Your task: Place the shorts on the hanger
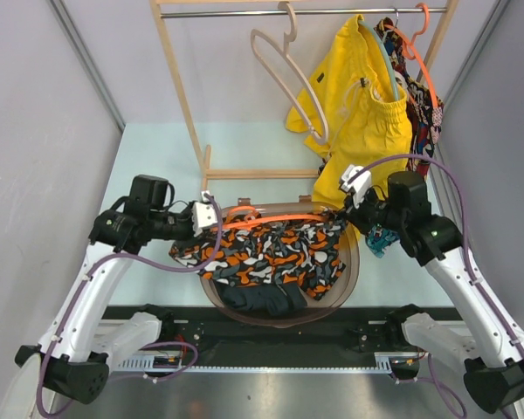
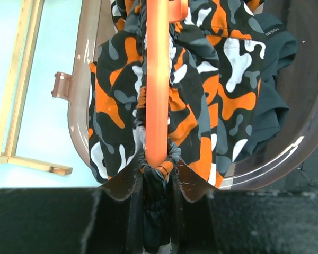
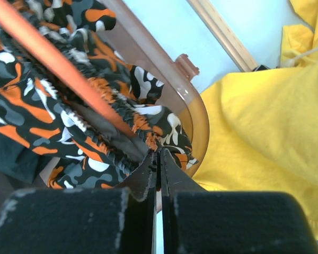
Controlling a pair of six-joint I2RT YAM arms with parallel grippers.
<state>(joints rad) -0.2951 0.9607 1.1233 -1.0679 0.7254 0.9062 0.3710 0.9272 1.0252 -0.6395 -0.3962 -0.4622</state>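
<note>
The shorts hang with their open waistband around the bar of the thin orange hanger, which lies level between the two arms, just above the brown tub on the worktop. The cloth drapes down both sides of the bar, with its lower folds resting in the tub on top of a dark garment.

The left claw is closed narrowly around one end of the hanger, with the gathered waistband bunched up against its tips. Clamping bar and cloth together there probably keeps the fabric from sliding off that end. The right claw is shut tight at the other end, where the elastic edge and the bar meet. It seems to pinch the waistband itself, though the exact contact is hard to make out.

Held at both ends like this, the hanger sits flat and the shorts are spread along it instead of heaped in the middle. By the look of it, the fitting is largely done. What seems to remain is settling the cloth evenly so it balances, with the yellow shorts nearby on the right
</note>
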